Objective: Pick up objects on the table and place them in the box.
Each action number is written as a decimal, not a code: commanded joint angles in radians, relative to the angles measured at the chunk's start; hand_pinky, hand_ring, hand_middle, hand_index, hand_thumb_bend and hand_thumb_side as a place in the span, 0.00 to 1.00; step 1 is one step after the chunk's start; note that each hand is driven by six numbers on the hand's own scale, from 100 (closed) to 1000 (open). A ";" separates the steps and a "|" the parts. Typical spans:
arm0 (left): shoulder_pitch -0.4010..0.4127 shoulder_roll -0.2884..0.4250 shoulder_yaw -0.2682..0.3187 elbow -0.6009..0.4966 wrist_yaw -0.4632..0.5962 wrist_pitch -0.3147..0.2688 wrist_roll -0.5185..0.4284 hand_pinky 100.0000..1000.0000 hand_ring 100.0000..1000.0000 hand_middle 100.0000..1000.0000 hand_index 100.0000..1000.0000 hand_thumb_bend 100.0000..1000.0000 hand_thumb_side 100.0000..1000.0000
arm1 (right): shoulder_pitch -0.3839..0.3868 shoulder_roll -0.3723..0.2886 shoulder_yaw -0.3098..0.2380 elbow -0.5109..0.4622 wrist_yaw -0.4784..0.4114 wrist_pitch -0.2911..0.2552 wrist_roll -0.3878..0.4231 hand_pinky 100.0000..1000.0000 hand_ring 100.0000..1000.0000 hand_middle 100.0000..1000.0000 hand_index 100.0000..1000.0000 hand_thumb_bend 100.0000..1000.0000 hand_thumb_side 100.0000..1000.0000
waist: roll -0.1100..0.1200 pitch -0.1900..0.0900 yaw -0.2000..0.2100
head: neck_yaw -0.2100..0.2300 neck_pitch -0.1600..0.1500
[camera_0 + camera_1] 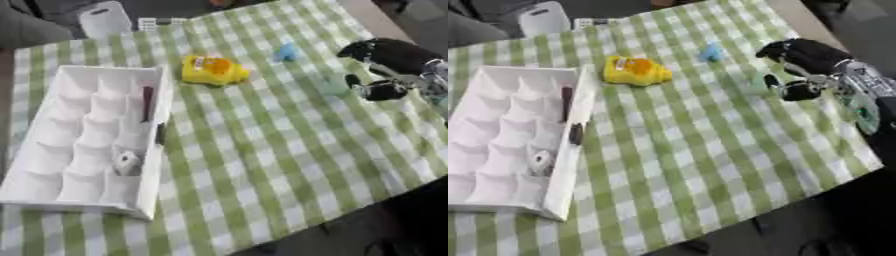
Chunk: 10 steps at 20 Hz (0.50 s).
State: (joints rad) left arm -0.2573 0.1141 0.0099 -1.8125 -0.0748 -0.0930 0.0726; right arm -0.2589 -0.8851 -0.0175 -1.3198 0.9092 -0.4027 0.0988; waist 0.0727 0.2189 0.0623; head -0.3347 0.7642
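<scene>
No legible text on anything.

Even, soft daylight with faint shadows; both views blurred throughout, no glare.

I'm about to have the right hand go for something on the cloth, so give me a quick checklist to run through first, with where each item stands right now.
1. Right hand in view over the green checked cloth: ok.
2. Right hand free of any load: cannot tell; its fingers are open, and a pale greenish thing lies right beside them.
3. Yellow plastic bottle lying free on the cloth, nothing on it: ok.
4. Small blue object apart from the bottle: ok.
5. White compartment box has open cells: ok; only a small white item and a dark stick are inside.
6. Left hand clear of the path: cannot tell; it shows in neither view.
</scene>
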 commanded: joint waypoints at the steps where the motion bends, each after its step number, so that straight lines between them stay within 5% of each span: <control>1: -0.014 0.023 0.000 -0.012 0.004 -0.001 -0.005 0.72 0.63 0.94 0.84 0.06 0.94 | -0.013 -0.029 -0.013 0.024 0.024 0.007 -0.003 0.88 0.79 0.82 0.95 0.01 0.14 | -0.006 -0.003 0.003 | -0.005 -0.008; 10: -0.017 0.023 0.000 -0.013 0.004 -0.001 -0.006 0.72 0.62 0.93 0.84 0.06 0.94 | 0.036 -0.032 -0.025 0.032 0.047 0.011 -0.030 0.89 0.79 0.82 0.95 0.02 0.15 | -0.009 0.001 0.007 | -0.006 -0.011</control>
State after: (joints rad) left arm -0.2625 0.1142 0.0098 -1.8125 -0.0745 -0.0930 0.0687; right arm -0.2168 -0.8848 -0.0246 -1.2732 0.9485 -0.3938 0.0770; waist 0.0727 0.2191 0.0681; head -0.3371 0.7636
